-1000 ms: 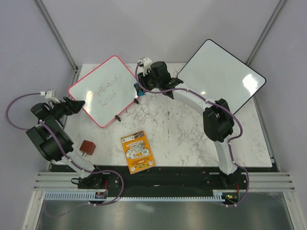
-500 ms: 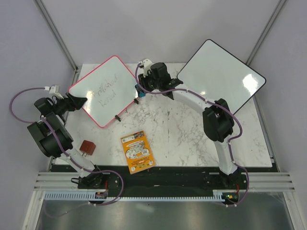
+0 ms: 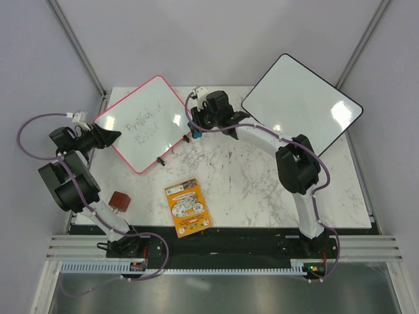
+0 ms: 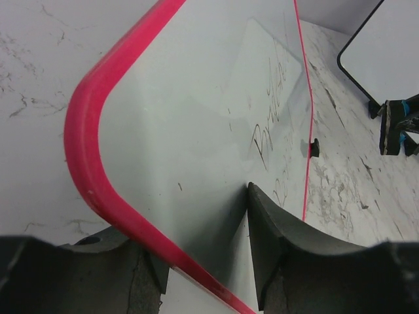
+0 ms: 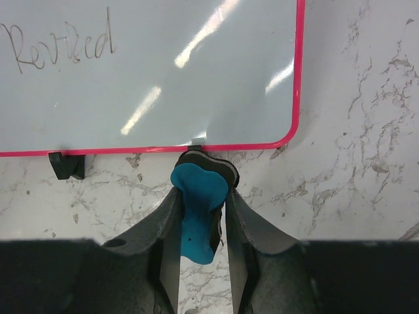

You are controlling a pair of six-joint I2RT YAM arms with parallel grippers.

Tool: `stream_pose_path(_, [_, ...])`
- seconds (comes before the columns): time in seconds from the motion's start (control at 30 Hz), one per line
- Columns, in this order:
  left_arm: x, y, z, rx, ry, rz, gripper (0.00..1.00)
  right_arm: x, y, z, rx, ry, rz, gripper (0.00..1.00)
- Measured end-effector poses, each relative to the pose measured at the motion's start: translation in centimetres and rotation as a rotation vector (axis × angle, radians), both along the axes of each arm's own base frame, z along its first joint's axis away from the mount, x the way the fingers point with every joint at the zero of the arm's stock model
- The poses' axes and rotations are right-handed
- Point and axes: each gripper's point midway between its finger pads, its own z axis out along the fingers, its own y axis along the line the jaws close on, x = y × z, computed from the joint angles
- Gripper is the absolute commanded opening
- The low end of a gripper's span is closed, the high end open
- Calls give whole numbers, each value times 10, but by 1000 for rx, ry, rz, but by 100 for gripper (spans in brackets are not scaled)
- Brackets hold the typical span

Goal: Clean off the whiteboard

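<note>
the left gripper (image 4: 206,261) is closing around the near-left edge of the pink-framed whiteboard (image 3: 144,121) at the table's far left, seemingly to steady it, while the right gripper (image 5: 200,203), closed on a blue eraser (image 5: 198,206), sits just beside its frame, handwriting unerased.

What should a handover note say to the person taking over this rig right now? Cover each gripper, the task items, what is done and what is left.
Left gripper: closing around the corner of the pink-framed rectangular whiteboard, to steady it.
Right gripper: shut on the blue-and-black eraser, which sits at the board's lower frame edge.
Done: eraser picked up.
Left: all the handwriting is unerased; wipe it off.
</note>
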Motion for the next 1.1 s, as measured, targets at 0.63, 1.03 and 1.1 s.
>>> stream_pose_path(0.63, [-7, -8, -2, 12, 5, -122, 2, -4, -9, 4, -17, -21, -8, 0])
stream_pose_path(1.03, [-22, -20, -3, 46, -16, -267, 2, -7, -11, -1, -22, -16, -5, 0])
stream_pose_path(1.1, [-27, -25, -7, 65, -12, -290, 2, -7, -12, -2, -23, -14, -4, 0])
